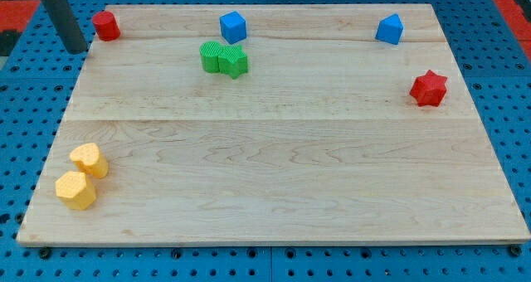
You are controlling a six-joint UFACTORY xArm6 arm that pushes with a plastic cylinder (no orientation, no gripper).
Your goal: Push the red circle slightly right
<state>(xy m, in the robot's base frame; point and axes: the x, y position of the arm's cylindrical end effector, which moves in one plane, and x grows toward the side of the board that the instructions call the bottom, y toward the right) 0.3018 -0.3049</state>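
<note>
The red circle block (105, 25) stands near the board's top left corner. My tip (76, 47) is the lower end of the dark rod at the view's top left; it sits just left of and slightly below the red circle, close to it, at the board's left edge. It does not touch the block. A red star block (429, 88) lies at the right side.
A blue cube (233, 26) lies at top centre and another blue block (389, 29) at top right. Two green blocks (223, 59) touch each other below the blue cube. Two yellow blocks (81, 176) lie at bottom left. The wooden board (282, 166) rests on a blue pegboard.
</note>
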